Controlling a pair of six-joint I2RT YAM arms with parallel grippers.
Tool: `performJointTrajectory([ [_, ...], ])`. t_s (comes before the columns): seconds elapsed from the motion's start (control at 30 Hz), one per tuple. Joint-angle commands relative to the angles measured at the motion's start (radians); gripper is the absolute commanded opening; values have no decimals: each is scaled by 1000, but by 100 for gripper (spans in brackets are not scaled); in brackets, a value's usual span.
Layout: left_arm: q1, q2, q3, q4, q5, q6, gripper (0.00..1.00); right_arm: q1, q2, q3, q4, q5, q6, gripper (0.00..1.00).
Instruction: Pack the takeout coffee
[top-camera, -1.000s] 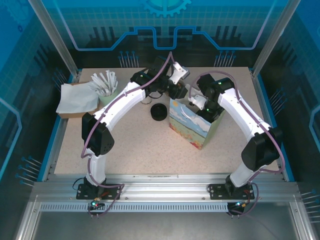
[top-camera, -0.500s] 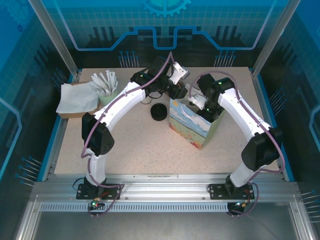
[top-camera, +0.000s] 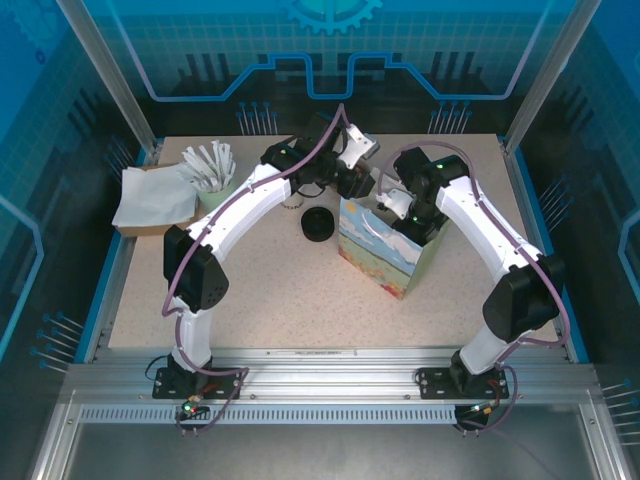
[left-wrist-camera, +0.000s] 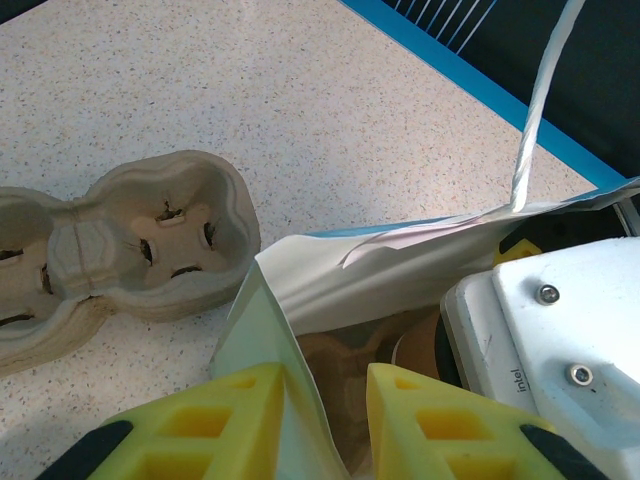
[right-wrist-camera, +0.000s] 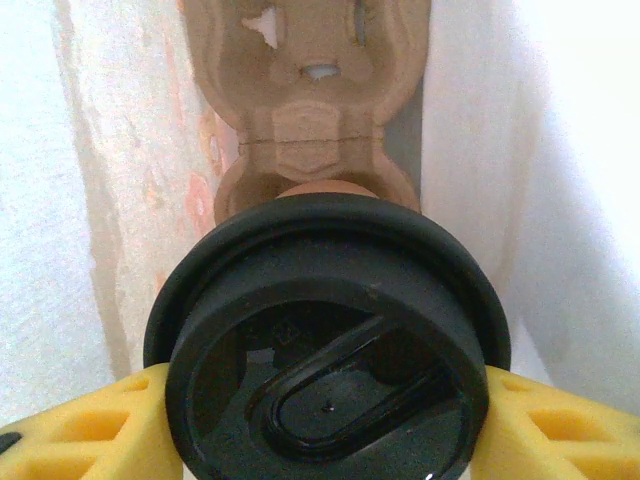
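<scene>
Right wrist: I find the takeout coffee (right-wrist-camera: 330, 340) with its body hidden under its lid, lower rim cropped. Left wrist: paper bag (left-wrist-camera: 400, 270) wall screens most contents; cup carrier (left-wrist-camera: 150, 240) cropped at left.

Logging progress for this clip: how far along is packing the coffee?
Done: the takeout coffee is down inside the paper bag, above the cardboard carrier at its bottom. In hand: the right gripper grips the cup; the left gripper is part open at the bag's rim. Remaining, likely: seat the cup, release, withdraw.
</scene>
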Motion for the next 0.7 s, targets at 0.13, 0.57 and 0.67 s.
performJointTrajectory([
  [0.13,3,0,30,-19,6,12,29,-13,0,7,0,-27,-4,37],
  [0.57,3,1,30,-17,6,11,29,-14,7,-1,-10,-47,-5,36],
  [0.67,3,1,28,-17,6,12,29,-15,10,2,-13,-44,-6,36],
])
